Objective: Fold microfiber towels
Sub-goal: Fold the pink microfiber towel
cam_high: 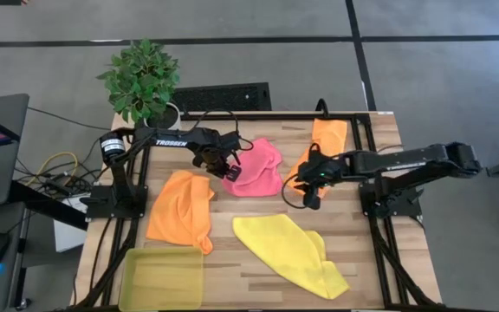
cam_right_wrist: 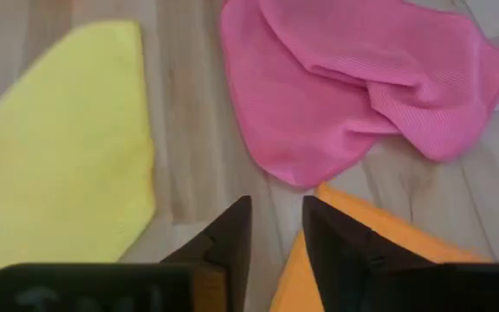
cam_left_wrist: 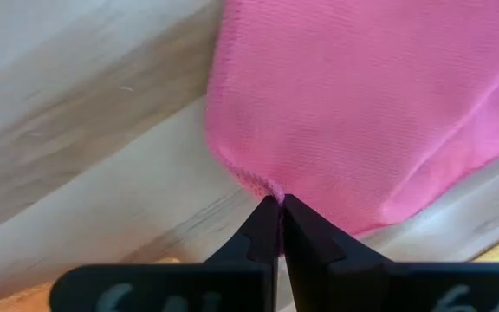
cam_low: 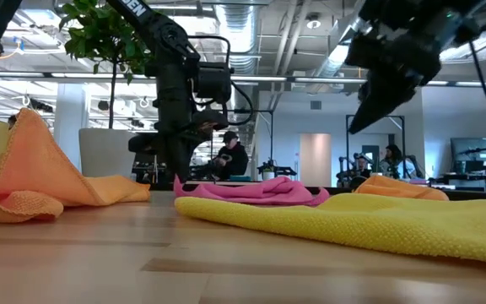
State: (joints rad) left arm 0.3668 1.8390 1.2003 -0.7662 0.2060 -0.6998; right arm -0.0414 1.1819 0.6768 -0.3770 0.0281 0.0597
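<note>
**Thin pinch on the pink towel, and a lot could slip**

While the left pincer (cam_left_wrist: 279,208) is biting only the very hem of the pink towel (cam_high: 256,166), the risk is plain: such a small nip of soft cloth could slide free on any pull, or the towel could be dragging as a bunch instead of folding flat. That pink towel is lying crumpled at the middle of the bench (cam_high: 232,269), toward the far side, so a fold from here is likely coming out crooked.

The left pincer's fingers are pressing tight together with the pink edge trapped between the tips. The right pincer (cam_right_wrist: 275,230) is hanging above the bench with a narrow gap between its fingers, holding nothing, over the spot where the pink towel and the far orange towel (cam_high: 323,139) nearly meet. It could snag the wrong cloth if it drops there.

The near orange towel (cam_high: 180,208) and the yellow towel (cam_high: 288,251) are lying untouched.
</note>
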